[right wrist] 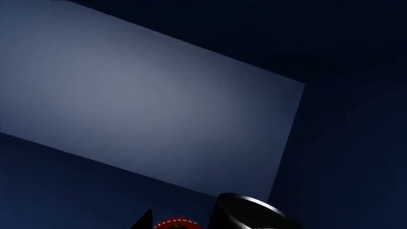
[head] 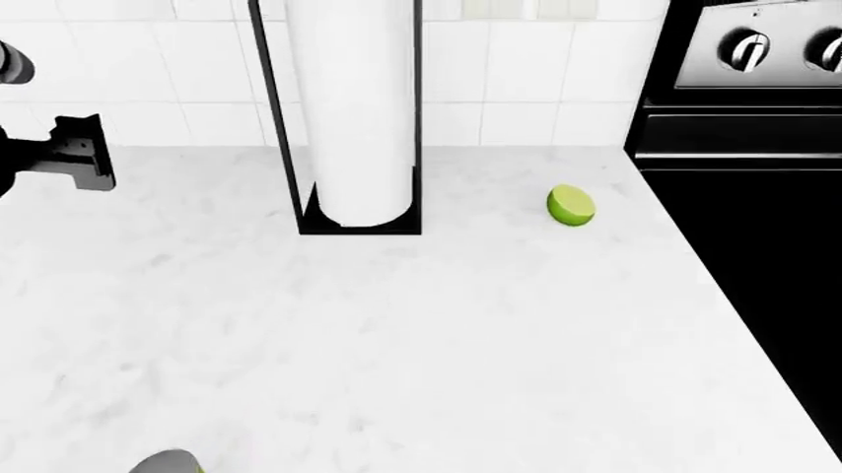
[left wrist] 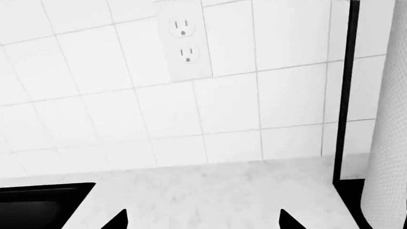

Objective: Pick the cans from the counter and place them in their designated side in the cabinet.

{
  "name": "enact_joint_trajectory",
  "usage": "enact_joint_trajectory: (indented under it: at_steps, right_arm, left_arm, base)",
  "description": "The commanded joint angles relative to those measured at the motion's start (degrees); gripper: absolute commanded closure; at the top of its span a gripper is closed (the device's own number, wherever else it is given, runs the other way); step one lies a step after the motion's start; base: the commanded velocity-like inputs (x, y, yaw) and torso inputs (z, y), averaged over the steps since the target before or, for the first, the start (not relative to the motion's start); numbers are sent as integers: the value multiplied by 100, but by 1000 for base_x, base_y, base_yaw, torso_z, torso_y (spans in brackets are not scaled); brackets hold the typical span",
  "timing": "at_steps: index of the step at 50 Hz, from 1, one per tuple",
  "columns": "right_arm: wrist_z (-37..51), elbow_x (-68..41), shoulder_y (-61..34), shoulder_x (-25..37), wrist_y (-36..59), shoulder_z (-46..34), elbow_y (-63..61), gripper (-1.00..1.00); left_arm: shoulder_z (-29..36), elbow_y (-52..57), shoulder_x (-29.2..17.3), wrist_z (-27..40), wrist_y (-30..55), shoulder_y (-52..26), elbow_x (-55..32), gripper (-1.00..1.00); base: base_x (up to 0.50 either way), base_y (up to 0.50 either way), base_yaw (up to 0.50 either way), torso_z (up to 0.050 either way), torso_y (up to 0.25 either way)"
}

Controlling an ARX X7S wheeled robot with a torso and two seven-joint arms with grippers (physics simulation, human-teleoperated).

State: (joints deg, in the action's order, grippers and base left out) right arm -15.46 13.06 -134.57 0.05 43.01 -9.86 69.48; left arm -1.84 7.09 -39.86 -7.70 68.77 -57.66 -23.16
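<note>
Right wrist view: red-labelled can (right wrist: 175,223) and grey-lidded can (right wrist: 251,212) side by side at the frame edge inside a dark cabinet (right wrist: 159,109). Right jaws barely visible; grip cannot be told. Left gripper (left wrist: 202,220) released, empty, above the bench (head: 435,335) near the paper-towel holder (head: 353,118). Risk: withdrawing could topple the crowded cans.

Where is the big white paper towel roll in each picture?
Head view: the paper towel roll stands upright in its black holder, at the top, left of the middle.
Left wrist view: a strip of it shows at the right edge.
Right wrist view: not in it; only a dark space shows.
Shared landmark: the white tiled wall behind the roll, in the head and left wrist views.
</note>
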Motion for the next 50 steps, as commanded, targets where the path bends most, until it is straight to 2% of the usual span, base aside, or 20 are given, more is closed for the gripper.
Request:
enact_joint_trajectory:
  at_steps: [1,12,20,27,36,50]
  right_arm:
    - [-35,99,-43,-3,-8,-11,-124,100]
    - [27,150,-43,-2,-8,98,-46,100]
    - [152,194,-43,-1,32,174,62,100]
    - [441,145,-43,10,595,530,72,100]
    - [648,102,-43,38,947,551,231,100]
    - [661,142,-43,56,1002,502,268,100]
  left_arm:
    - [-149,82,-51,40,67,88,-49,-100]
    - [-135,93,-39,60,52,91,-54,-100]
    - [-129,85,-23,76,19,104,-53,-100]
    - [-161,118,-36,93,46,109,-70,-100]
    - [-176,111,-39,101,42,117,-82,-100]
    - [-185,112,-59,102,59,107,-109,-100]
  base:
    - [324,0,0,0,0]
    - [302,0,0,0,2]
    - [0,0,0,0,3]
    - [0,0,0,0,1]
    - [0,0,0,0,0]
    - [-1,0,-1,0,0]
